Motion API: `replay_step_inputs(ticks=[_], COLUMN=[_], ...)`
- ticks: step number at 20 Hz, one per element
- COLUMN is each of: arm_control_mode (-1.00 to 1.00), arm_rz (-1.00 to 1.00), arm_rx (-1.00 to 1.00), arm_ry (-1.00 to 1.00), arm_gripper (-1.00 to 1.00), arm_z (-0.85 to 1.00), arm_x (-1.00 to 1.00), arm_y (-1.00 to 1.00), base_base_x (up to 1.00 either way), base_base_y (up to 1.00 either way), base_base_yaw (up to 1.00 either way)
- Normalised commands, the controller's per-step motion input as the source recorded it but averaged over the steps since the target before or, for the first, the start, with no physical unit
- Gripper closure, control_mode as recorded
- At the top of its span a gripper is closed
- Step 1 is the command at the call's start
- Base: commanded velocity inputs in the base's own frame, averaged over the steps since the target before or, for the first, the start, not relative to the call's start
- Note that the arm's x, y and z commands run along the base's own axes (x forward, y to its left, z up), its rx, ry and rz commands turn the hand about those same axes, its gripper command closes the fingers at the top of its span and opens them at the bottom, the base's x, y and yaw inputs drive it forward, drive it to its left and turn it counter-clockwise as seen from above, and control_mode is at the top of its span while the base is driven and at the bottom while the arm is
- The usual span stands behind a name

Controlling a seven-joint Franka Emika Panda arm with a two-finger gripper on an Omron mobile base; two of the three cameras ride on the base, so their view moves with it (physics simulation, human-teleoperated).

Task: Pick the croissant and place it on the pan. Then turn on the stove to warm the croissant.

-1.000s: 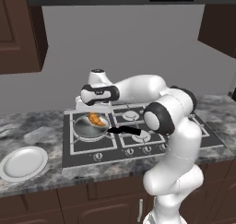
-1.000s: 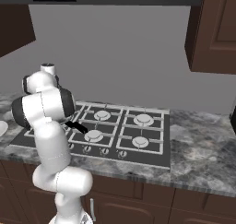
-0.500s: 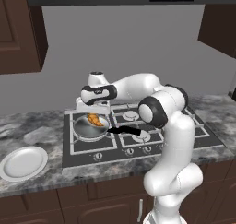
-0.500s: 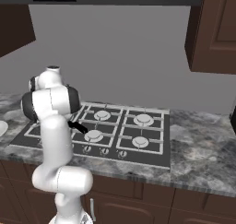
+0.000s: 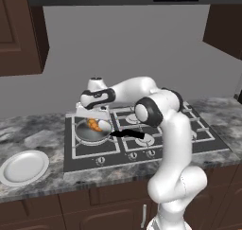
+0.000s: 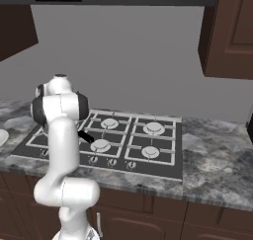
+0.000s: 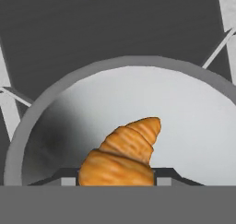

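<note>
A mottled grey stone counter (image 5: 38,189) is carrying a dark grey gas cooktop (image 5: 156,146) set into it. A flat white round plate (image 5: 22,166) is lying on the counter left of the cooktop, and a round shiny steel frying pan (image 5: 90,135) is sitting on the cooktop's left grate.

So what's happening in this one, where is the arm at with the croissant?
The white arm reaches over the stove with its gripper hanging over the pan on the left burner. The hand view shows the croissant between the fingers, above the pan's shiny floor, so it looks held and not yet released. A white plate sits on the counter to the left.
</note>
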Motion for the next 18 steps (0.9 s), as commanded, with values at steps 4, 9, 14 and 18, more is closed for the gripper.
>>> replay_step_inputs(ticks=[4,9,14,18], arm_control_mode=[-1.00,-1.00,-1.00,-1.00], arm_rz=[-0.04,-0.04,-0.03,0.00], arm_rx=[0.00,0.00,0.00,0.00], arm_ry=[0.03,0.02,0.00,0.00], arm_gripper=[1.00,1.00,-1.00,-1.00], arm_z=[-0.25,-0.31,-0.31,-0.13], arm_x=[0.02,0.00,-0.05,-0.12], arm_y=[0.05,0.01,0.00,0.00], base_base_x=[0.00,0.00,0.00,0.00], base_base_y=[0.00,0.00,0.00,0.00], base_base_yaw=[0.00,0.00,0.00,0.00])
